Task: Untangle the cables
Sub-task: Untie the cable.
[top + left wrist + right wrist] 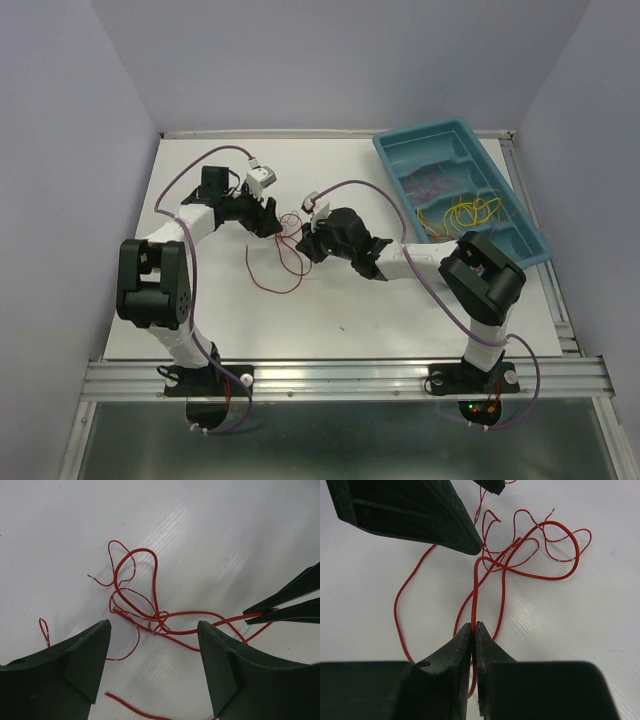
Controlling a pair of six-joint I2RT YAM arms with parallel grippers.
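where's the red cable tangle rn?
Red cable tangle: top view centre, left of the teal tray, between the open left gripper and the right gripper, which pinches one strand.

In the left wrist view one red wire runs off the edge at six o'clock. From above, the yellow wires in the tray at two o'clock are too small to count.

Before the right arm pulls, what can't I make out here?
Top view: red cables too thin to trace, partly under the right gripper.
Right wrist: held strand's tail hidden behind its fingers.
Left wrist: one strand cut off by the bottom edge.
Top view: wires in the tray too small.
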